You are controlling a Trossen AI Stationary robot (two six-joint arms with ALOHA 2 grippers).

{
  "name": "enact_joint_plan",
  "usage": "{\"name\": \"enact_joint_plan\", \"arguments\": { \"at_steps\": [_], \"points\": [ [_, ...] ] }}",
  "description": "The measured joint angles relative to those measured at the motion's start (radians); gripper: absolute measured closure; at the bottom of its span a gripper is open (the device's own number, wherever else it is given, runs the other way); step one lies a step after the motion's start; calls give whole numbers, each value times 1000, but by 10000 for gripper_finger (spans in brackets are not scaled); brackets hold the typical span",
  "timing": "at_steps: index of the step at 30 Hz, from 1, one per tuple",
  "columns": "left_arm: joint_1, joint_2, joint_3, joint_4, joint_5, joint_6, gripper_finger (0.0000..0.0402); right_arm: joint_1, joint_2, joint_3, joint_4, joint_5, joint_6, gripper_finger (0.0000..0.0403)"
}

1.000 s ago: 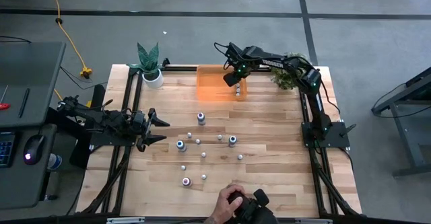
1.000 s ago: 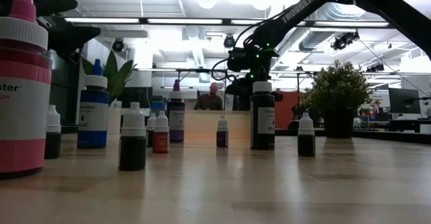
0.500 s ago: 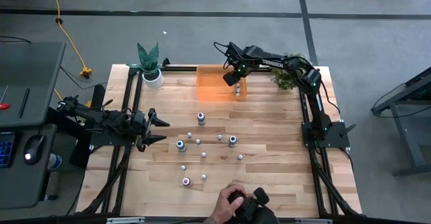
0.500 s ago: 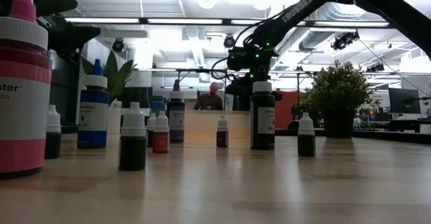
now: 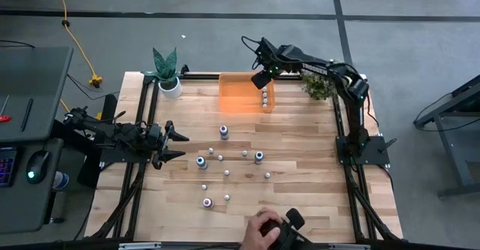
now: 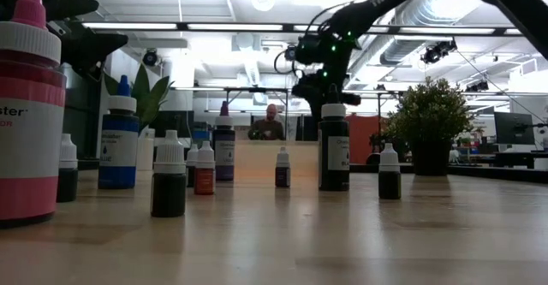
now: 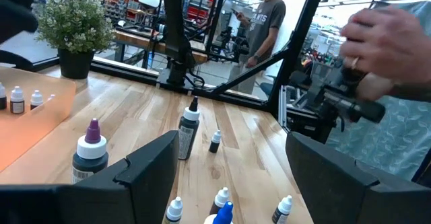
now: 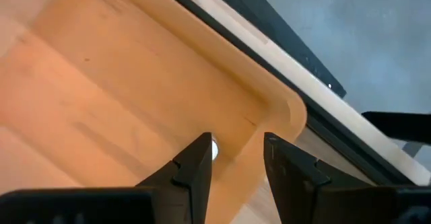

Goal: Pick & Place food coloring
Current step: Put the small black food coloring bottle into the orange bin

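Note:
Several food coloring bottles stand upright on the wooden table: a blue-bodied one, dark ones, a pink one and tiny whitish droppers between them. A few small bottles stand along the right wall of the orange tray. My right gripper hangs open above the tray's far right corner, pointing steeply down with nothing between its fingers; one white cap shows far below the gap. At the table's left edge my left gripper waits open and level.
A potted plant stands at the far left corner and a bushy one at the far right. A person's hand holds a dark device at the near edge. Bare wood lies right of the bottles.
My right gripper has risen from just over the tray's right wall and drifted slightly toward the far edge. The small bottles along that wall, partly covered by it before, now show more fully in the high view.

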Motion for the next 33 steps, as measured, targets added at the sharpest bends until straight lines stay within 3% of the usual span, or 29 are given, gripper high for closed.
{"name": "enact_joint_plan", "arguments": {
  "at_steps": [20,33],
  "points": [
    [0,0,0,0,0,0,130,208,-311,0,-107,-64,-203,279],
    [0,0,0,0,0,0,130,514,-347,0,-158,-108,-370,279]
  ]
}}
